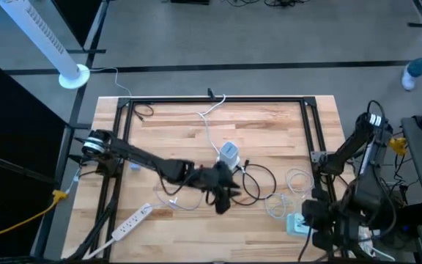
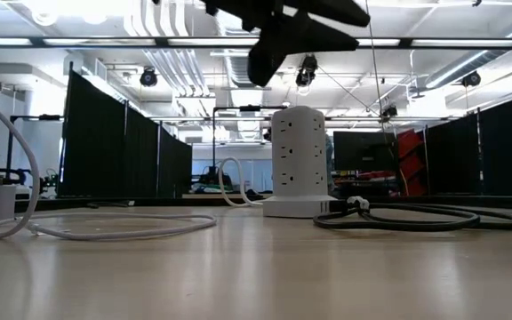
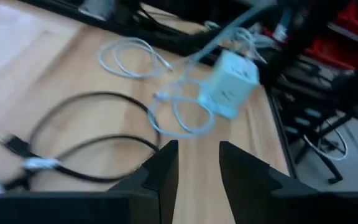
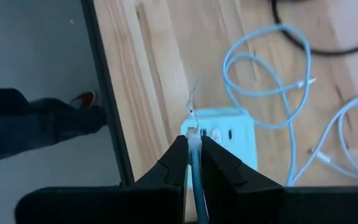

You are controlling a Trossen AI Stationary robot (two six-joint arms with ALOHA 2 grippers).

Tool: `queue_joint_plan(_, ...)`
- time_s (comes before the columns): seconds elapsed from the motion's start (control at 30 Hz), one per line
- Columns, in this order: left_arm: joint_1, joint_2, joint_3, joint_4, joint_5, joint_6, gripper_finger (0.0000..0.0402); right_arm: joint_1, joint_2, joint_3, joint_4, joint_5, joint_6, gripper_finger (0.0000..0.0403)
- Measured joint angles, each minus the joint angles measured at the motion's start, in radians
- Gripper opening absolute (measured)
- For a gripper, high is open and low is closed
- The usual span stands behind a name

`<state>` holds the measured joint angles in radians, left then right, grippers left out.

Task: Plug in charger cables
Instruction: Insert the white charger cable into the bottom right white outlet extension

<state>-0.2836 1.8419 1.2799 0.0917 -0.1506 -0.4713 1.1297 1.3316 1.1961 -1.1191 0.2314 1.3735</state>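
Note:
In the right wrist view my right gripper (image 4: 193, 151) is shut on a thin white charger cable (image 4: 195, 171), just above a light blue charger block (image 4: 227, 138) near the table's right front corner (image 1: 296, 223). More white cables (image 1: 293, 182) lie in loops on the wood. A black cable (image 1: 253, 180) lies looped beside a white socket tower (image 1: 228, 152). My left gripper (image 3: 196, 163) hangs open above the table's middle (image 1: 224, 195), over the black cable, with nothing between its fingers. My right gripper pinches the white cable close to its plug end between its two fingers. The small plug (image 4: 192, 131) sticks out past the fingertips, over the charger block's port face. The fingers slant down from above and the cable runs along them, back toward the wrist.
A long white power strip (image 1: 130, 222) lies near the front left. A black metal frame (image 1: 218, 101) borders the table. A white cord runs from the tower to the far edge. A person's leg and red shoe (image 4: 82, 99) show on the floor beyond the right edge.

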Motion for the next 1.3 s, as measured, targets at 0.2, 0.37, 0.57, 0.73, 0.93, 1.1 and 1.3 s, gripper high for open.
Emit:
queue_joint_plan(0.2, -0.114, 0.019, -0.02, 0.0, -0.173, -0.096, 0.0103, 0.01, 0.049, 0.0, 0.041, -0.02, -0.036, 0.0015)
queue_joint_plan(0.37, -0.173, 0.019, -0.055, -0.004, -0.296, -0.163, 0.0103, 0.01, 0.092, -0.001, 0.042, -0.02, -0.049, 0.0015)
queue_joint_plan(0.57, -0.179, 0.02, -0.066, 0.007, -0.361, -0.227, 0.0103, 0.009, 0.14, -0.012, 0.046, -0.022, -0.032, 0.0015)
queue_joint_plan(0.73, -0.18, 0.02, -0.066, 0.032, -0.366, -0.228, 0.0103, 0.009, 0.161, -0.028, 0.034, -0.029, -0.029, 0.0015)
queue_joint_plan(0.93, -0.182, 0.02, -0.066, 0.032, -0.366, -0.225, 0.0103, 0.009, 0.162, -0.045, 0.032, -0.029, -0.021, 0.0015)
queue_joint_plan(1.1, -0.182, 0.02, -0.066, 0.032, -0.366, -0.223, 0.0103, 0.009, 0.162, -0.047, 0.033, -0.029, -0.011, 0.0015)
queue_joint_plan(1.3, -0.182, 0.02, -0.066, 0.032, -0.366, -0.223, 0.0103, 0.009, 0.161, -0.074, 0.047, -0.026, -0.011, 0.0015)
